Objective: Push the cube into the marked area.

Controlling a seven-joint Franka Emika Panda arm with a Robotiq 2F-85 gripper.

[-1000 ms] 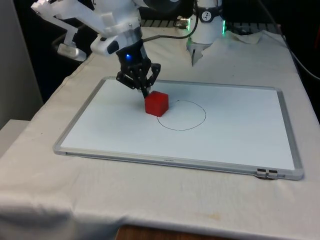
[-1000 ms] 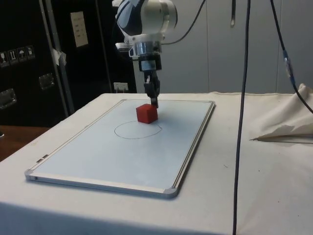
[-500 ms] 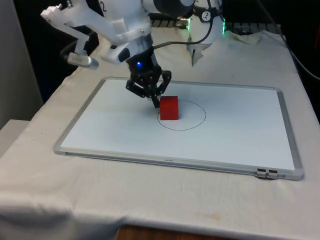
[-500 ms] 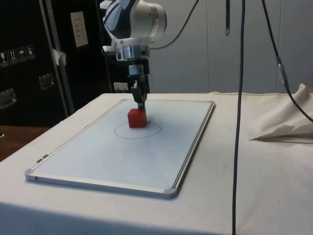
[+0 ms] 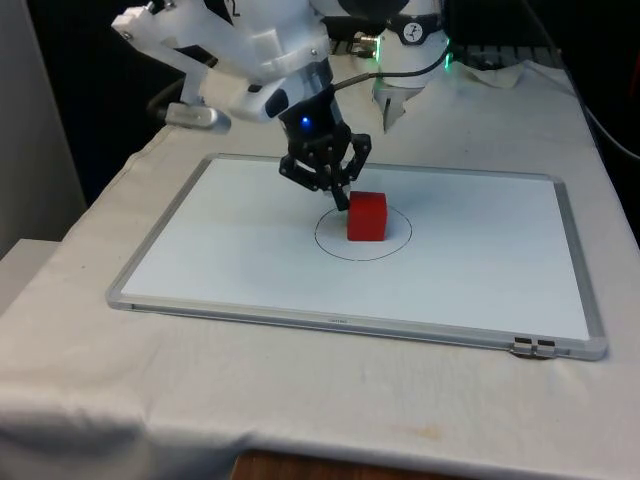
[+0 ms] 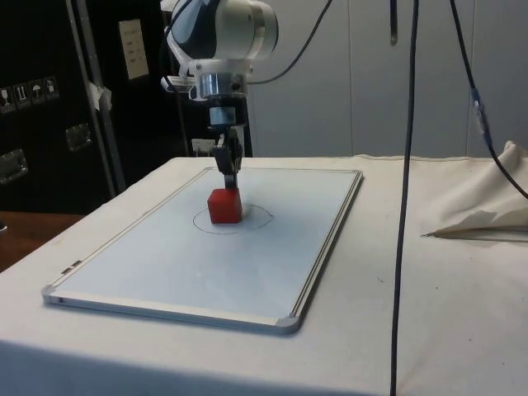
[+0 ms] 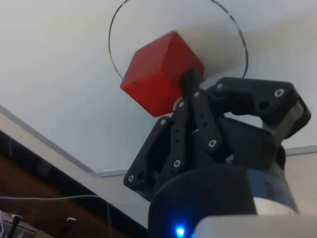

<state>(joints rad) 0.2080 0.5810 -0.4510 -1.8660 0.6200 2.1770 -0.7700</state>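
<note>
Cube (image 5: 367, 216) inside circle (image 5: 398, 247) (tool (image 5: 343, 203) touching)

Front, side, close wrist cameras share whiteboard (image 5: 480, 260).

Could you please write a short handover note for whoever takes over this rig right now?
End effector: fingers shut together, holding nothing, tips low on the whiteboard and pressed against the red cube on its side toward the front view's left.
Cube: sits on the whiteboard inside the drawn circle, near the circle's centre; the side view shows it within the line as well.
Done: the cube is in the marked area.
Left: lift the end effector off the cube.
</note>
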